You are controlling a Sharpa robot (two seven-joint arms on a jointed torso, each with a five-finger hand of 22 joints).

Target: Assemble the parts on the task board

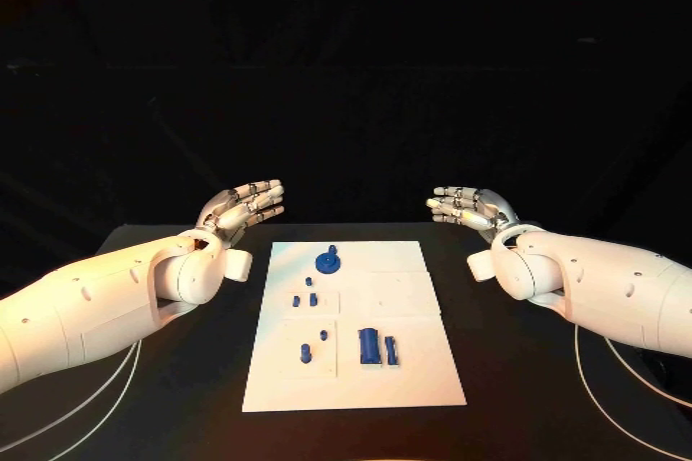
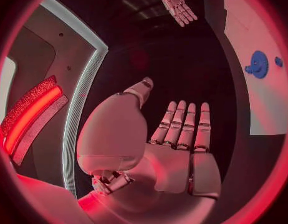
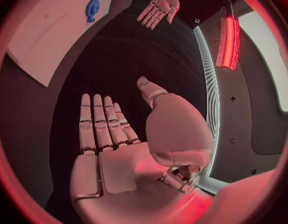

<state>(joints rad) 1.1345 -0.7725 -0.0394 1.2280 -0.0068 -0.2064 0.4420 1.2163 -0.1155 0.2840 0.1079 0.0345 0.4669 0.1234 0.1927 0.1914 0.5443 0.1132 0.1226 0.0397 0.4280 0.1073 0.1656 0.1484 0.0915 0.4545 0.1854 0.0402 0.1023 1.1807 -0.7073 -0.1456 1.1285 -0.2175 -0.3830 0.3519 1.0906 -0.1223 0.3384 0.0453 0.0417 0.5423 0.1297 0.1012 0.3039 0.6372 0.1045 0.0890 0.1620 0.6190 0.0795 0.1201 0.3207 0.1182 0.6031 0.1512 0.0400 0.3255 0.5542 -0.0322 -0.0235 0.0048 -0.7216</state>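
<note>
The white task board (image 1: 404, 381) lies in the middle of the black table. On it are a blue gear-like part (image 1: 330, 263) at the far end, several small blue pegs (image 1: 306, 297) in the middle, and a blue cylinder (image 1: 369, 345) with a narrower blue piece (image 1: 391, 349) beside it near the front. My left hand (image 1: 242, 207) floats to the left of the board's far end, fingers spread, holding nothing. My right hand (image 1: 466, 207) mirrors it on the right, also holding nothing. The left wrist view shows my left hand (image 2: 175, 134), the blue gear-like part (image 2: 258, 64) and the right hand (image 2: 177, 4).
Bare black table (image 1: 512, 381) flanks the board on both sides. White cables (image 1: 606, 371) run along the table under each forearm. In the right wrist view, the task board (image 3: 51, 30) and a red light strip (image 3: 228, 35) appear beyond my right hand (image 3: 113, 134).
</note>
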